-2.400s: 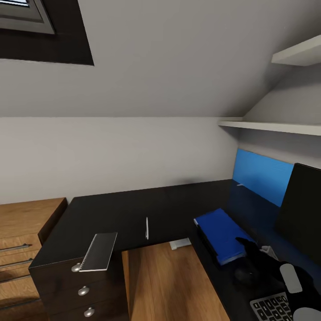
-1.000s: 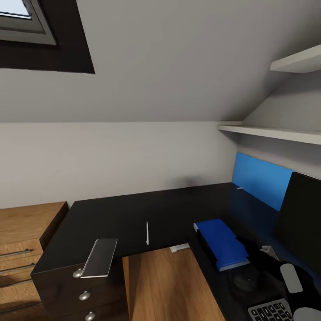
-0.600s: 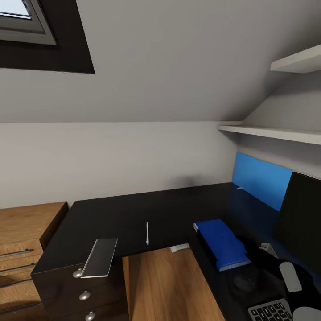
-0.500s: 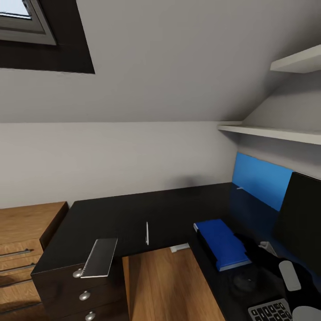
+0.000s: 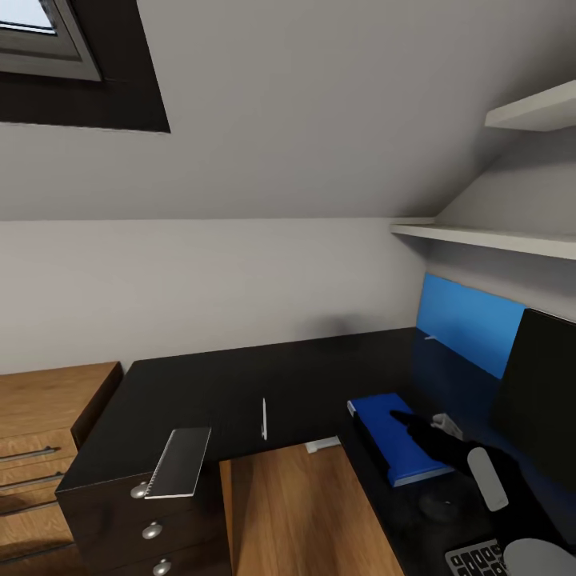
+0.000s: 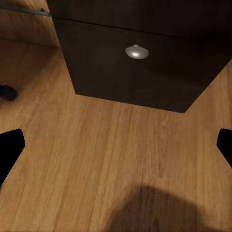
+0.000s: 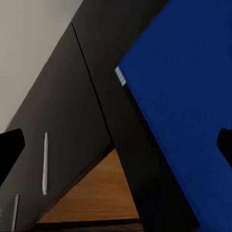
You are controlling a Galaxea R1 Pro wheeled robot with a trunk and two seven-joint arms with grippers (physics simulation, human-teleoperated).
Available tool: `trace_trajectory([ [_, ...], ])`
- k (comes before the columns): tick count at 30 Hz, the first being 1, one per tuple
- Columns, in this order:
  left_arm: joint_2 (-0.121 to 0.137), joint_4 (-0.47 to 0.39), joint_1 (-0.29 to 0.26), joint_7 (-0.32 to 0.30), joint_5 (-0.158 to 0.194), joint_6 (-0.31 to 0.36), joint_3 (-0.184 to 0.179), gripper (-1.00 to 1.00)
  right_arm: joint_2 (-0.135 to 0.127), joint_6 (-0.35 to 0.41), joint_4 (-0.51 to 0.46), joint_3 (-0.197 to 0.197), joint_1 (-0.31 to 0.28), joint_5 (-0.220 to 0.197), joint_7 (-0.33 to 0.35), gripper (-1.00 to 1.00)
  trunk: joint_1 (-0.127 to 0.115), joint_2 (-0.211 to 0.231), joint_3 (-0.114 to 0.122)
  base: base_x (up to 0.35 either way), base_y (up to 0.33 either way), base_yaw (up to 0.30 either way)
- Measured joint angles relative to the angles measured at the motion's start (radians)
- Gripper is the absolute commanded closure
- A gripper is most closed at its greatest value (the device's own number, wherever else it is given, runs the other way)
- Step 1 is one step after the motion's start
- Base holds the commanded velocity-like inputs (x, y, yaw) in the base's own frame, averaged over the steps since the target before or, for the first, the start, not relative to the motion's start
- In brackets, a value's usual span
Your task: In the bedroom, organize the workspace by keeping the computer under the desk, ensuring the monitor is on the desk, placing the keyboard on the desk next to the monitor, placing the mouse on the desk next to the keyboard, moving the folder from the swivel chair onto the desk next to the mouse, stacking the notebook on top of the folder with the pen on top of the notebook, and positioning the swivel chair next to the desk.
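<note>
The blue folder (image 5: pixel 396 436) lies flat on the black desk (image 5: pixel 304 376), in front of the dark monitor (image 5: pixel 544 392). My right gripper (image 5: pixel 424 422) hovers just above the folder's far part, open, with nothing between its fingers. In the right wrist view the folder (image 7: pixel 183 96) lies close below the open right gripper (image 7: pixel 116 145), and the pen (image 7: pixel 45 164) lies farther off. The pen (image 5: pixel 263 418) rests near the desk's inner corner. At the desk's left end the notebook (image 5: pixel 178 462) sits over the drawers. The keyboard (image 5: pixel 480 558) shows beside my right arm. My left gripper (image 6: pixel 116 145) hangs open above the wooden floor.
A drawer unit with a round silver knob (image 6: pixel 137 51) stands ahead of the left gripper, and a small black object (image 6: pixel 7 92) lies on the floor beside it. A wooden dresser (image 5: pixel 40 416) adjoins the desk's left end. A blue wall panel (image 5: pixel 468 320) and shelves (image 5: pixel 488 236) are above the desk.
My right gripper has moved forward and left, from beside the folder's right edge to over the folder. The folder, pen and notebook have not moved.
</note>
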Motion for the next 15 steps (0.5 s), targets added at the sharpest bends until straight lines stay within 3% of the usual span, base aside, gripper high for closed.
trace_trajectory([
  [2,0.0,0.0,0.0,0.0,0.0,0.0,0.0,-1.0,0.005,-0.016,-0.004,0.046,0.0,0.0,0.001,-1.0,0.0,0.0,0.0,0.0,0.0,0.0],
  [7,0.0,0.0,0.0,0.0,0.0,0.0,0.0,-1.0,0.014,-0.048,-0.005,0.106,0.0,0.001,0.003,-1.0,0.0,0.0,0.0,-0.011,0.012,0.0],
  [15,0.0,0.0,0.0,0.0,-0.001,0.0,0.0,-1.0,0.019,-0.067,-0.002,0.139,0.0,0.0,0.04,-1.0,0.0,0.0,0.0,-0.147,0.146,0.0],
])
